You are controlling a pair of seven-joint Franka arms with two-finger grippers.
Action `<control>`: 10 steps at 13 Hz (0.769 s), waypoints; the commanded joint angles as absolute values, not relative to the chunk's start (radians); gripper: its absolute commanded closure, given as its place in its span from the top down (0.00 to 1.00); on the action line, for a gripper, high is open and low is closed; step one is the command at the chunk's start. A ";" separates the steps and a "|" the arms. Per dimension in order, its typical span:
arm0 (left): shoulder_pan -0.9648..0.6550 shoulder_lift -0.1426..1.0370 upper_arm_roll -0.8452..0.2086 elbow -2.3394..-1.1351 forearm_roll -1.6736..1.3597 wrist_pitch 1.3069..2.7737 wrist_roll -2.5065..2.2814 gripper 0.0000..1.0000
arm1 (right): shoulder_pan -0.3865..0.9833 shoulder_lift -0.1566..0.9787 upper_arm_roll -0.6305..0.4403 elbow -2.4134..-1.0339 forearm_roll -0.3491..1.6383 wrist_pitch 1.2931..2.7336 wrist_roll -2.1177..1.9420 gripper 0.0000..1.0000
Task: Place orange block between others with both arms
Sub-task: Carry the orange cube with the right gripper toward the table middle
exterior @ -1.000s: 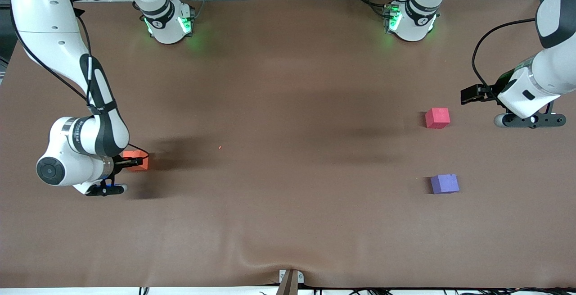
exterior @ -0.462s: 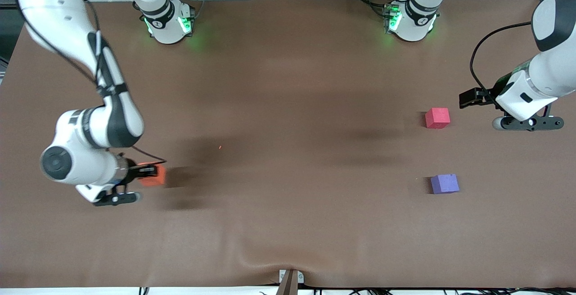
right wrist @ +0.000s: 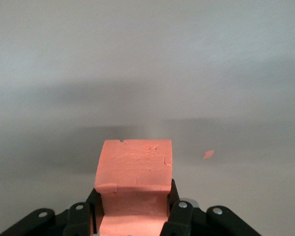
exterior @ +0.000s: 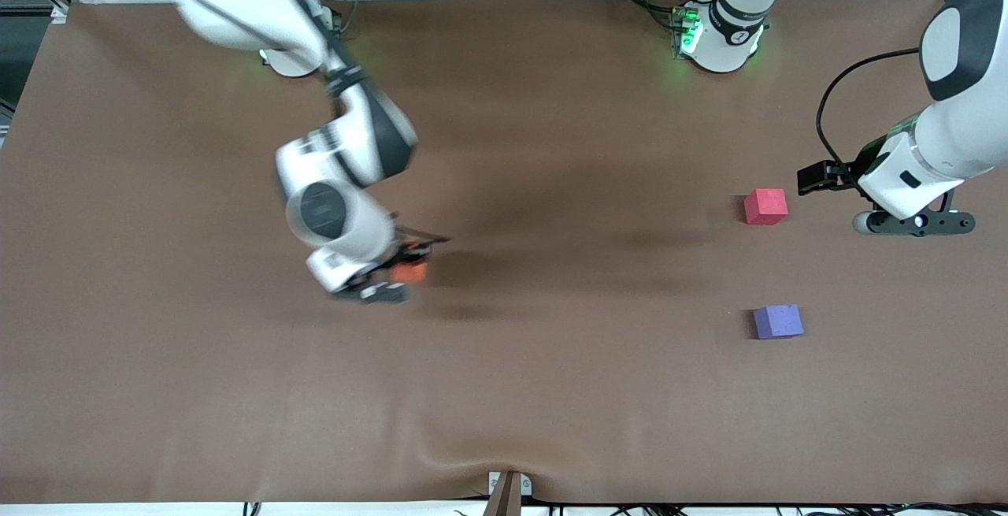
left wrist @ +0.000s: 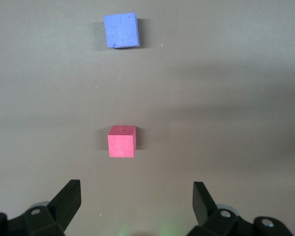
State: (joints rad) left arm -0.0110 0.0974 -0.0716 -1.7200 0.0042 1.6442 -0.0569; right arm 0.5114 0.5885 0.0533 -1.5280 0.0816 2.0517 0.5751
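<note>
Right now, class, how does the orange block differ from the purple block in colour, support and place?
1. The orange block is bright orange; the purple block is violet.
2. The orange block is held off the table in the right end effector; the purple block rests on the table.
3. The orange block is mid-table; the purple block sits toward the left arm's end.
Both are small cubes.

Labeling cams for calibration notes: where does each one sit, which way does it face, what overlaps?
Front: high across the table, facing both bases; shows both arms, right gripper carrying the orange block over the table.
Left wrist: on the waiting left arm, looking down past open fingers at the pinkish-red cube and purple cube.
Right wrist: looks past shut fingers holding the block.
Shared: front and left wrist both show the two cubes.
</note>
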 commanded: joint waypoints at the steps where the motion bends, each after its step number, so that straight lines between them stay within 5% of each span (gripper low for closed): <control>1: -0.012 0.094 -0.072 -1.730 -0.017 1.654 -0.060 1.00 | 0.578 0.638 0.040 -1.534 0.162 2.146 0.584 0.52; 5: -0.012 0.087 -0.072 -1.736 -0.017 1.647 -0.060 1.00 | 0.679 0.687 0.038 -1.528 0.360 2.230 0.594 0.53; 10: -0.011 0.066 -0.075 -1.743 -0.018 1.618 -0.058 1.00 | 0.722 0.739 0.035 -1.528 0.446 2.319 0.607 0.65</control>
